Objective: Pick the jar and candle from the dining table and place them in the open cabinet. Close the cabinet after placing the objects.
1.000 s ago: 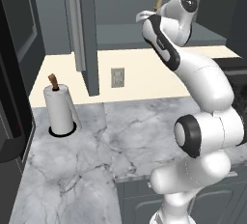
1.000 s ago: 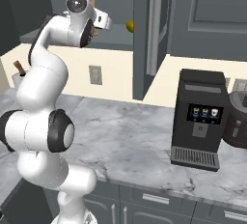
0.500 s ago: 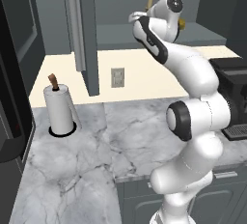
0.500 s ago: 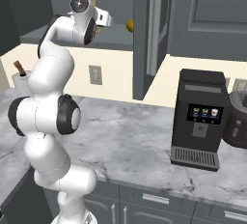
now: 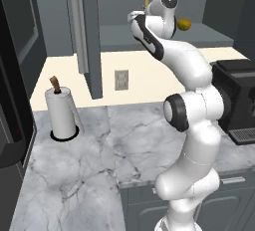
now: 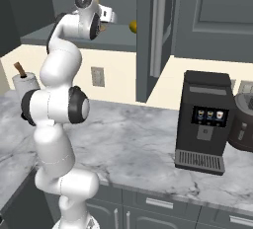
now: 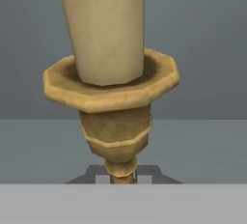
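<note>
Candle [image 7: 110, 30]: long axis stands upright, across the gripper [image 7: 120, 175], which is clamped on its brass stem.
Cabinet [image 5: 164, 35]: a small yellow ball [image 5: 185, 24] lies on its shelf.

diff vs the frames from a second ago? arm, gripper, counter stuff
The arm swung its upper links and hand further in toward the open cabinet, carrying the candle along; the elbow now stands more upright over the base. The gripper stays shut on the candle's brass stem. The paper towel roll, coffee machine, the small yellow thing on the shelf and the cabinet door did not move.
</note>
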Motion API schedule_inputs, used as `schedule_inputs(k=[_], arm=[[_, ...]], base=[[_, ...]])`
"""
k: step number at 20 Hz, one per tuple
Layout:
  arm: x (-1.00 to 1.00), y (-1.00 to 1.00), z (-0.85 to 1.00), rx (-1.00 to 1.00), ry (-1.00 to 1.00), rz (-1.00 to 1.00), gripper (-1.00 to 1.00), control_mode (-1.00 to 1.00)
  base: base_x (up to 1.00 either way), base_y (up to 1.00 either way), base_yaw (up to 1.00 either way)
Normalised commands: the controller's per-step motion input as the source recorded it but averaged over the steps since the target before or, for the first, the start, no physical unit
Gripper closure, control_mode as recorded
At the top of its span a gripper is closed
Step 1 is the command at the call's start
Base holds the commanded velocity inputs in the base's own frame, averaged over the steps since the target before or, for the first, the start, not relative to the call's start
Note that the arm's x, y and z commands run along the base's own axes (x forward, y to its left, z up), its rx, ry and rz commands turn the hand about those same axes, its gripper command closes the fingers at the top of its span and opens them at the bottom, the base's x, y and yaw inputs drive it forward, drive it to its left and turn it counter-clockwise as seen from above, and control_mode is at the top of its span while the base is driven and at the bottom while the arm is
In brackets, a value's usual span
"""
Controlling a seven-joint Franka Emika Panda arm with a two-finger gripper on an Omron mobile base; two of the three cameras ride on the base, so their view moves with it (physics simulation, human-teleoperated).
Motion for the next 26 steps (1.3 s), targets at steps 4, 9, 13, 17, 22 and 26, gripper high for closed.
schedule_inputs(k=[4, 9, 13, 17, 22, 26], arm=[[0.40, 0.01, -0.22, -0.04, 0.07, 0.00, 1.00, -1.00], [0.03, 0.00, -0.16, 0.00, 0.00, 0.00, 1.00, -1.00], [0.00, 0.00, -0.12, 0.02, -0.03, 0.00, -1.00, -1.00], [-0.02, 0.00, -0.01, 0.02, -0.05, 0.00, -1.00, -1.00], [-0.02, -0.01, 0.00, 0.00, -0.04, 0.00, -1.00, -1.00], [-0.20, 0.00, 0.00, 0.00, 0.00, 0.00, -1.00, -1.00]], base=[[0.00, 0.00, 0.00], [0.00, 0.00, 0.00], [0.00, 0.00, 0.00], [0.00, 0.00, 0.00], [0.00, 0.00, 0.00], [0.00, 0.00, 0.00]])
